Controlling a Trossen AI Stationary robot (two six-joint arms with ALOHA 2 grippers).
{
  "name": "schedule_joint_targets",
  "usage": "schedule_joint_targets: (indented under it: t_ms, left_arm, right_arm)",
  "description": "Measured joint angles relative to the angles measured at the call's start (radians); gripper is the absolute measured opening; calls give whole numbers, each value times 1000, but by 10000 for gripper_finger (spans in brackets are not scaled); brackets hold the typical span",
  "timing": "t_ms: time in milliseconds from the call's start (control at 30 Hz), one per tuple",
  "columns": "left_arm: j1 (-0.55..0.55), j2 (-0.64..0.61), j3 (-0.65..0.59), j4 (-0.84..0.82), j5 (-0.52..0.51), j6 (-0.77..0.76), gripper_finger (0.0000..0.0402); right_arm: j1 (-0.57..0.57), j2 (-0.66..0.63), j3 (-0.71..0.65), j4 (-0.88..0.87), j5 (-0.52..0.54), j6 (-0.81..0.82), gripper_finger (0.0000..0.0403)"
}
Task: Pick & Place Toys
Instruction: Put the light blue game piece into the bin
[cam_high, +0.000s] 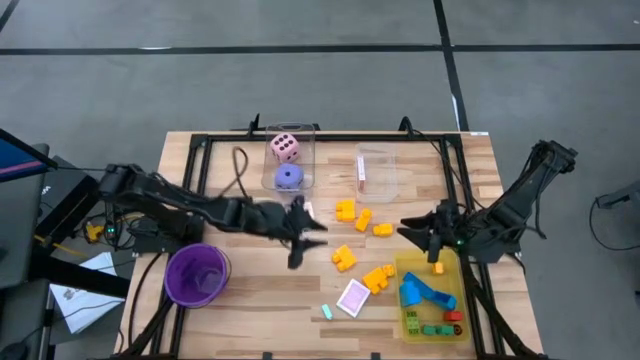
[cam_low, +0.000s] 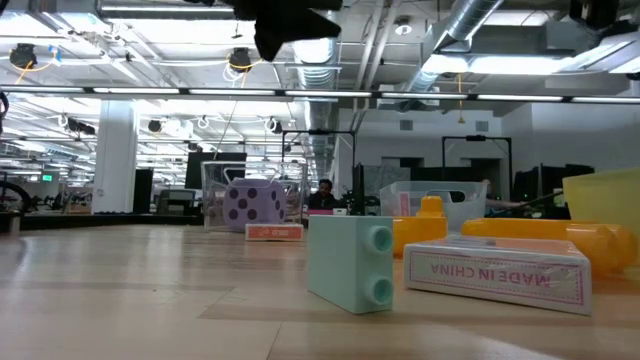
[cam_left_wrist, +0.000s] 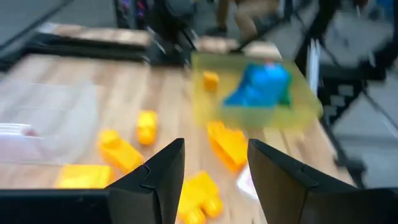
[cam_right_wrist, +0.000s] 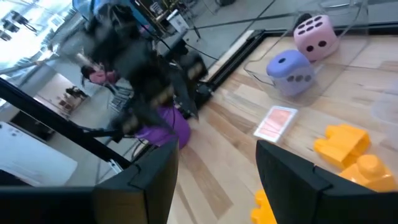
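Loose yellow blocks (cam_high: 363, 220) lie at mid-table, two more (cam_high: 344, 258) nearer the front, next to a pink-white card (cam_high: 353, 297) and a mint block (cam_high: 327, 312). A pink die (cam_high: 285, 148) and a purple die (cam_high: 288, 177) sit in a clear box (cam_high: 268, 170). The yellow tray (cam_high: 452, 262) holds blue, green and red pieces. My left gripper (cam_high: 308, 238) hovers open, left of the yellow blocks (cam_left_wrist: 118, 149), above the table. My right gripper (cam_high: 415, 232) hovers open by the tray's far left corner, with nothing between its fingers (cam_right_wrist: 292, 180).
A purple round cup (cam_high: 197, 274) stands at the front left, close under the left arm. A second clear box (cam_high: 375, 170) with a flat card in it sits at the back middle. A black frame (cam_high: 300, 137) borders the table. Bare wood lies between the cup and the blocks.
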Motion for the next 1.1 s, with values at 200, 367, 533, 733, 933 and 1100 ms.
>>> schedule_joint_targets:
  t_ms: [200,367,533,733,933,1100]
  left_arm:
    - [-89,111,0,10,-7,91,173]
    - [-145,176,0,73,31,158,194]
    - [-167,244,0,92,93,189,242]
    - [-165,315,42,137,143,252,274]
    - [-176,444,131,70,312,362,267]
    - [-171,498,146,56,354,387,260]
  right_arm:
    - [17,-30,0,11,0,-2,207]
    - [38,-49,0,25,-1,-3,207]
    - [48,-55,0,49,-5,-24,207]
    - [48,-55,1,57,-11,-26,207]
    - [48,-55,0,60,-31,-25,207]
    - [48,-55,0,60,-31,-18,207]
